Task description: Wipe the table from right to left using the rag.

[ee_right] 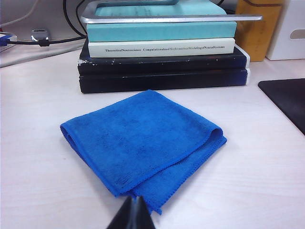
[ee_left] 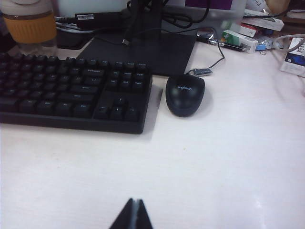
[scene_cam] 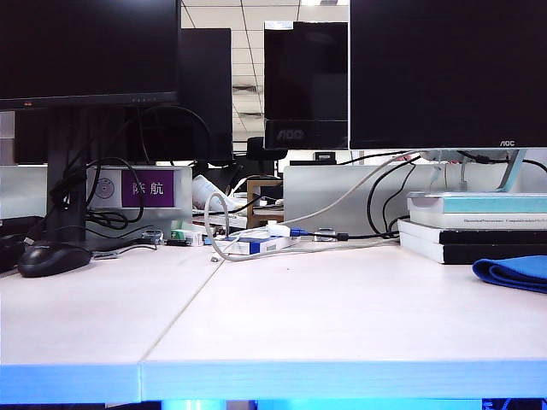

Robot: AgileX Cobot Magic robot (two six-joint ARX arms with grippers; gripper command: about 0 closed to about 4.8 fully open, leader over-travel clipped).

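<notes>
The table fills the lower half of the exterior view, an off-white top of two panels meeting at a thin seam that runs from the lower left-centre of the frame back toward the middle. The rag, a bright blue folded cloth, lies flat on the table at the far right edge of that view, just in front of a stack of books with a pale teal one on top. In the right wrist view the rag spreads across the centre of the frame, folded in soft layers, with the same stack of books just beyond it and apart from it. The right tool shows at the lower centre of that frame as two dark tips pressed together, gripping nothing, hanging above the near corner of the rag. The left tool appears at the lower centre of the left wrist view, its tips likewise together and empty, over bare table. Beyond it, a black keyboard sits in the upper left of that frame and a black mouse just beside it, near the centre. In the exterior view the mouse rests at the far left, well apart from the rag.
</notes>
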